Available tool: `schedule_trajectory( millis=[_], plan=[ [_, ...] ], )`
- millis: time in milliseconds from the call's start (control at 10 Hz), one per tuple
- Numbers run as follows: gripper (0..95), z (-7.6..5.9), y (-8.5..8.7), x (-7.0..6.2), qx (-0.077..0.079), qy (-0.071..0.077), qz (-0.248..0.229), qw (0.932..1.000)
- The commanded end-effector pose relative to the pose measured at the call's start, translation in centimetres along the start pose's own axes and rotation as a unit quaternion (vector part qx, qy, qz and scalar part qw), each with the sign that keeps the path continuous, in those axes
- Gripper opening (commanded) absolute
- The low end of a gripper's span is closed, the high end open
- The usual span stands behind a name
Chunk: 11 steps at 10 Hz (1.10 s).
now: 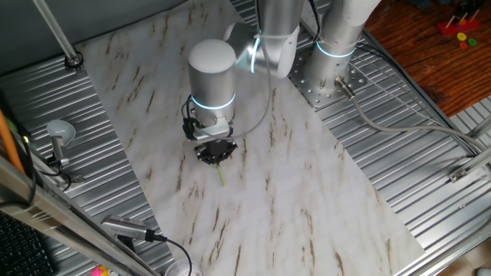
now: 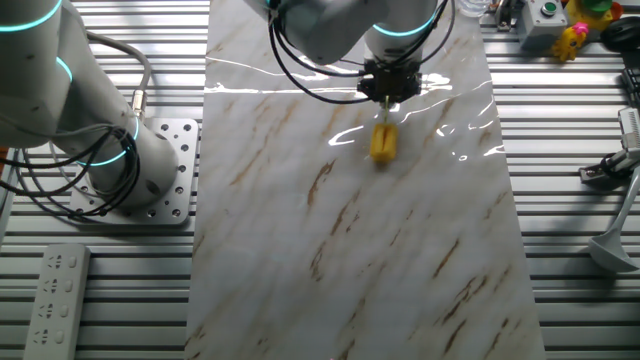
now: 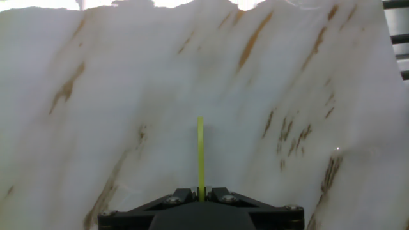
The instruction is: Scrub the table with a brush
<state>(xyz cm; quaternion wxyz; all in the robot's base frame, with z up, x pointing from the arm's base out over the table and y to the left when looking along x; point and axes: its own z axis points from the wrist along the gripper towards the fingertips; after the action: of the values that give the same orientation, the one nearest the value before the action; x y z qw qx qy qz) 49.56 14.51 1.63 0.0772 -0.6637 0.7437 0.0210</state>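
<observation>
I see my gripper [image 2: 389,97] closed on the brush [image 2: 384,141]. In the other fixed view its yellow head hangs at 6 o'clock below the fingers, over the table [image 2: 400,260].

no legible text, no labels, no brands, no numbers in any view

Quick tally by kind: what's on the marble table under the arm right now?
Brush, held in the tool: 1
Marble table: 1
Loose items on the marble: 0
Total: 2
</observation>
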Motion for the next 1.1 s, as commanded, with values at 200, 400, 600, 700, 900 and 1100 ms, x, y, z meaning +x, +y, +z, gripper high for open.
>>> schedule_trajectory(
  millis=[200, 400, 600, 700, 900, 1100],
  plan=[
    [0.0, -0.3, 0.1, -0.1, -0.002, -0.009, 0.001, 1.0],
    [0.0, -0.6, 0.0, 1.2, -0.001, -0.019, -0.009, 0.9998],
    [0.0, -1.0, -0.1, 2.1, 0.0, -0.019, -0.018, 0.9997],
    [0.0, -1.2, -0.2, 2.7, 0.0, -0.018, -0.022, 0.9996],
    [0.0, -1.2, -0.1, 2.9, 0.001, -0.023, -0.018, 0.9996],
    [0.0, -0.8, 0.1, 2.2, 0.004, -0.036, -0.001, 0.9993]
  ],
)
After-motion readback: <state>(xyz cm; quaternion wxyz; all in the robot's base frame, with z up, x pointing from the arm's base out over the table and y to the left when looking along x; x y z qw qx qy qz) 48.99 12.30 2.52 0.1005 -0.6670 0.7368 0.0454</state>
